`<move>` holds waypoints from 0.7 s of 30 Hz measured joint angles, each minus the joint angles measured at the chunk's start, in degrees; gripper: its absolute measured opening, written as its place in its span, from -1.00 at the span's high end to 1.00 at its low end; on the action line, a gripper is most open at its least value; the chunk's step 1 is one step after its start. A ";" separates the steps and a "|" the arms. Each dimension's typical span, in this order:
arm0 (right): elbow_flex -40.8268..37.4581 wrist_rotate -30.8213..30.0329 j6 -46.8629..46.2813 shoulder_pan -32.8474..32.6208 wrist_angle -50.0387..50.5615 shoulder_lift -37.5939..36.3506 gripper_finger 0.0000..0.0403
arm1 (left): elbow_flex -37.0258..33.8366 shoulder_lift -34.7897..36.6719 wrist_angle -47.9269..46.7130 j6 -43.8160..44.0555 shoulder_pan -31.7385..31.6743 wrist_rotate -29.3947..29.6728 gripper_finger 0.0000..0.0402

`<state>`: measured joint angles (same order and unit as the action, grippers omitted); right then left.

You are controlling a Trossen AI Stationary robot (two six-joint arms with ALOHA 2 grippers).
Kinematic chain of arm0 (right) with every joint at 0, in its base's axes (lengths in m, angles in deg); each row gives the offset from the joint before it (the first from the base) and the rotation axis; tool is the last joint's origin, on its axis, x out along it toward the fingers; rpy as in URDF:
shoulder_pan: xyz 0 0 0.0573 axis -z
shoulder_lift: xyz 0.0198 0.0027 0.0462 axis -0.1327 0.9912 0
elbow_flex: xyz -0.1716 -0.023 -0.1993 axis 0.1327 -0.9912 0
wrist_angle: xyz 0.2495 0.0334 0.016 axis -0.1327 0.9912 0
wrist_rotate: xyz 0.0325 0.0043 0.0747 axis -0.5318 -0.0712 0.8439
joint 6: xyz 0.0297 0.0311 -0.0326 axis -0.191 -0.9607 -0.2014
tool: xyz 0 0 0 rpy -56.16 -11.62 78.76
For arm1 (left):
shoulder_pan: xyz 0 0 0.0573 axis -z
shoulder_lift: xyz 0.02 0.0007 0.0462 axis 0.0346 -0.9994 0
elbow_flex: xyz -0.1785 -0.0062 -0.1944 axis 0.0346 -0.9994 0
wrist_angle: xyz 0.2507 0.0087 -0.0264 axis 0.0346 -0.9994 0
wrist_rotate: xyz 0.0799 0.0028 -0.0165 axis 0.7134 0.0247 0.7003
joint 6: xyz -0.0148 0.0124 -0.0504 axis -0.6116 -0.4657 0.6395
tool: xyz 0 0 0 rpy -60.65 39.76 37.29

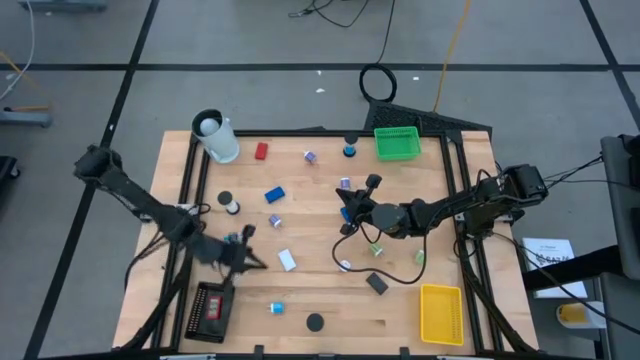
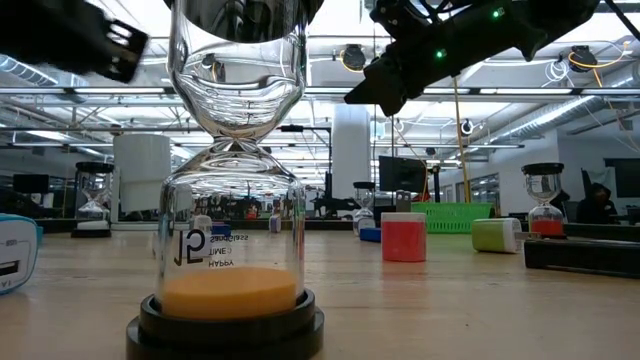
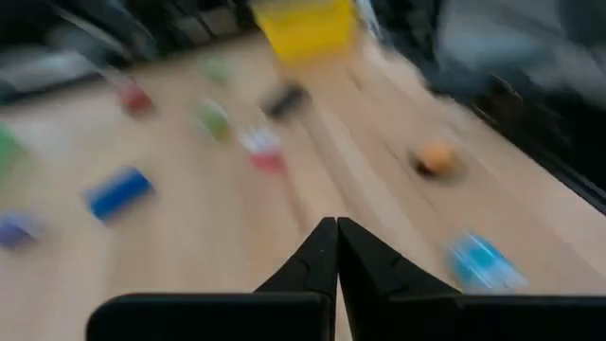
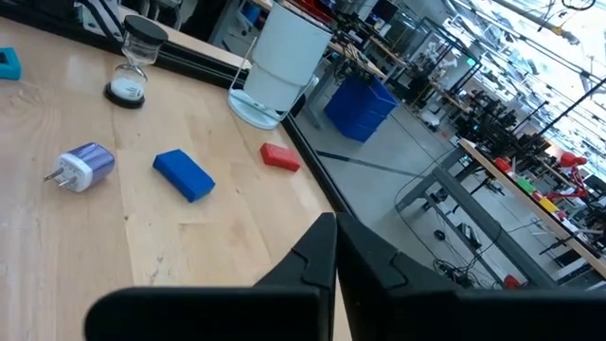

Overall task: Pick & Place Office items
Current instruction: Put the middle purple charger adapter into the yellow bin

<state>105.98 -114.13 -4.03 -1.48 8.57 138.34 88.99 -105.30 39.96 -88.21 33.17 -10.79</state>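
The office items lie scattered over the wooden table: a red block (image 1: 261,151), a blue block (image 1: 274,195), a white block (image 1: 287,260), a black block (image 1: 376,283), a teal piece (image 1: 277,308) and a dark disc (image 1: 315,322). My left gripper (image 1: 252,262) hovers at the near left beside the white block. In its own blurred wrist view the left gripper (image 3: 335,224) is shut with nothing between the fingers. My right gripper (image 1: 346,205) hangs over the table's middle. It too is shut and empty, seen as the right gripper (image 4: 335,220) aimed toward the blue block (image 4: 185,174) and the red block (image 4: 280,156).
A green tray (image 1: 396,143) stands at the far right, a yellow tray (image 1: 440,312) at the near right and a black mesh tray (image 1: 210,308) at the near left. A white cup (image 1: 218,137) stands at the far left. A small hourglass (image 2: 232,200) stands close before the low camera.
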 joint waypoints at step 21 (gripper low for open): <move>8.52 16.78 -30.16 16.03 27.70 -4.56 0.98 | -7.40 -6.82 36.45 -3.84 -37.28 -16.11 0.98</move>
<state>114.49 -97.34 -34.19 14.56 36.27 133.79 81.59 -112.12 76.41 -92.05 -4.11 -26.90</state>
